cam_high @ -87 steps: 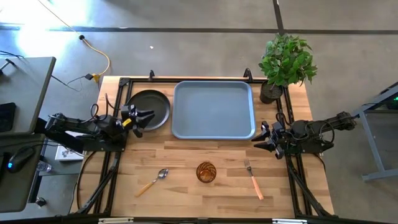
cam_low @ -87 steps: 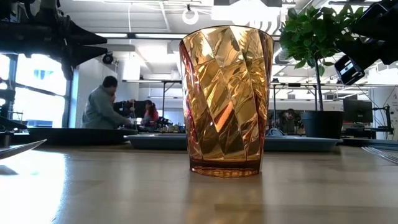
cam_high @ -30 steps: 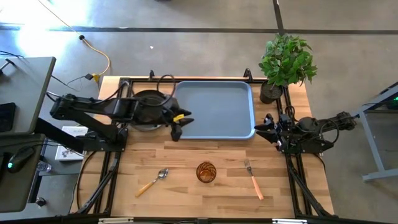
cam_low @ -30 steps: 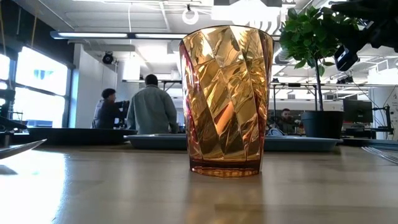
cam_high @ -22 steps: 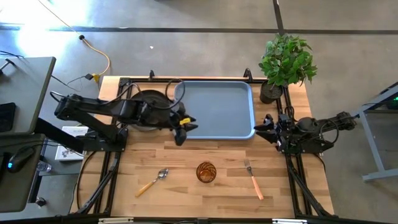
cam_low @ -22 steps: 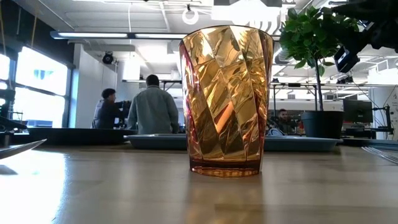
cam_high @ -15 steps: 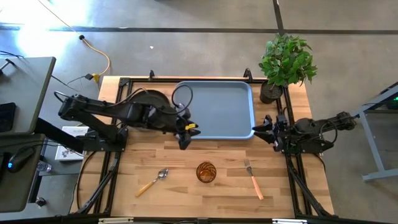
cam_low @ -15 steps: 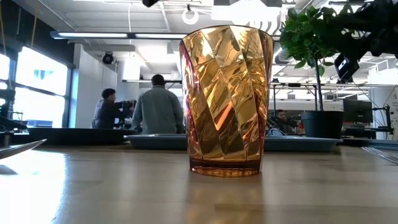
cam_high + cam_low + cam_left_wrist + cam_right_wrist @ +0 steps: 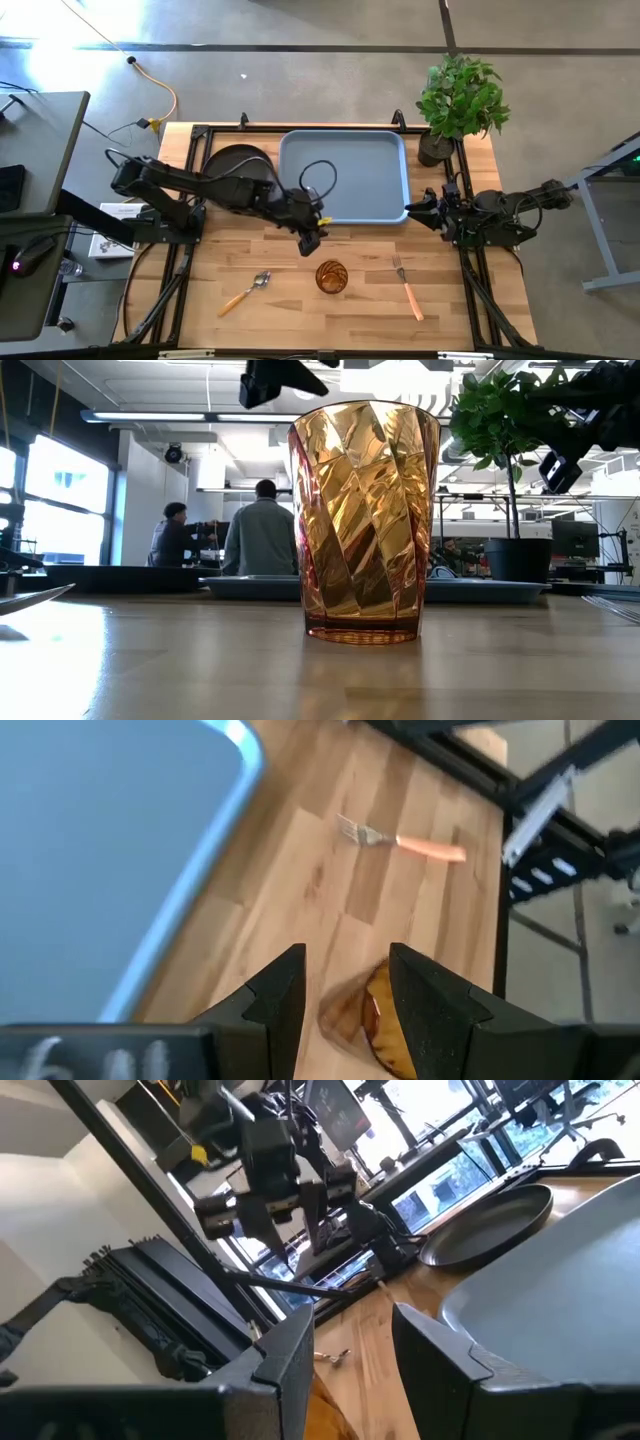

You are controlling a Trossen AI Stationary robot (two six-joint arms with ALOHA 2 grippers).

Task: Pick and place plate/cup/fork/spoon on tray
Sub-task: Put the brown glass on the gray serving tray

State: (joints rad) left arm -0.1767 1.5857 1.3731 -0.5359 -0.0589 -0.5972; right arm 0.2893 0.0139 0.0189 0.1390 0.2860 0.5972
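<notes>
The amber cup stands upright on the wooden table near its front edge; it fills the low view. My left gripper is open and empty. It hovers just to the far left of the cup, which shows beyond its fingertips. My right gripper is open and empty at the blue-grey tray's near right corner. The dark plate lies left of the tray, partly under my left arm. The spoon lies left of the cup and the fork lies to its right.
A potted plant stands at the table's far right corner. Dark frame rails run along the table's left and right edges. Bare wood lies between the tray and the cutlery. People stand in the room behind the table.
My left gripper has swung from over the dark plate toward the table's near edge and to the right, ending close to the cup. It has stayed open. The cup, cutlery, plate and tray have not moved.
</notes>
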